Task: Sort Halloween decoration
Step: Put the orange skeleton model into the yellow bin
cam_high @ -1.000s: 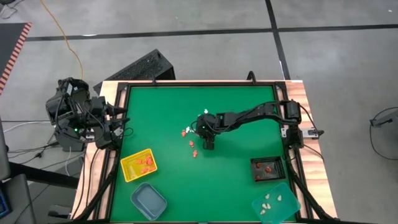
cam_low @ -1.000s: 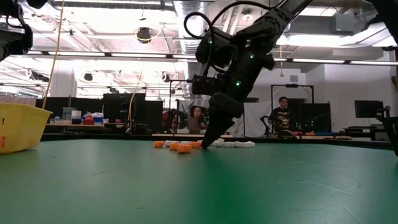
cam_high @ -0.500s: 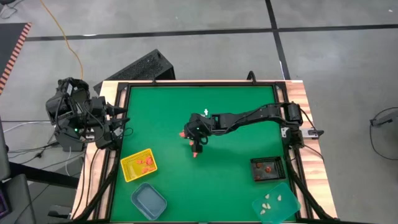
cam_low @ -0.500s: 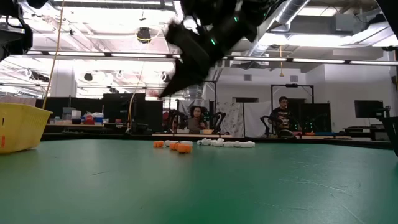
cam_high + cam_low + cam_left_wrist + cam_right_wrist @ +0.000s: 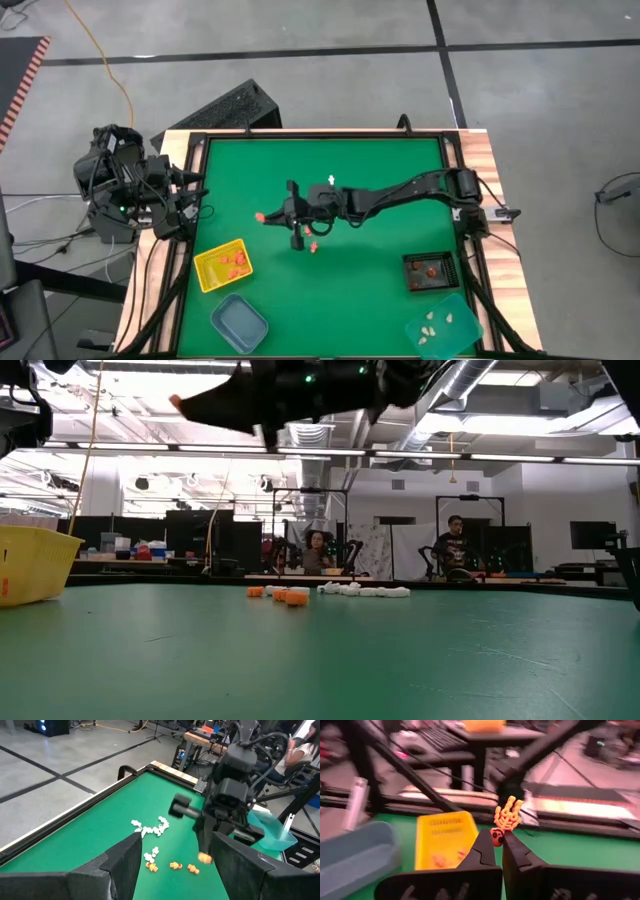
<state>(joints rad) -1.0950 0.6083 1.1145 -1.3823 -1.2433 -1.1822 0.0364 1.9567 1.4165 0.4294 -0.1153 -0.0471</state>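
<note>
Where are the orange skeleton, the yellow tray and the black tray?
Orange skeleton point(image 5: 507, 816): right wrist view, its ribs.
Yellow tray point(image 5: 207, 277): high view, its near-left rim.
Black tray point(image 5: 409, 273): high view, its left wall.

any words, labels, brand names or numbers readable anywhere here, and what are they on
None can be read.
Yellow tray: bare walls, no label showing.
Black tray and teal tray: no print visible.
Right gripper, jaws shut on an orange skeleton trinket: no marking.
Room behind the table in the low view: any signs are too small to read.
</note>
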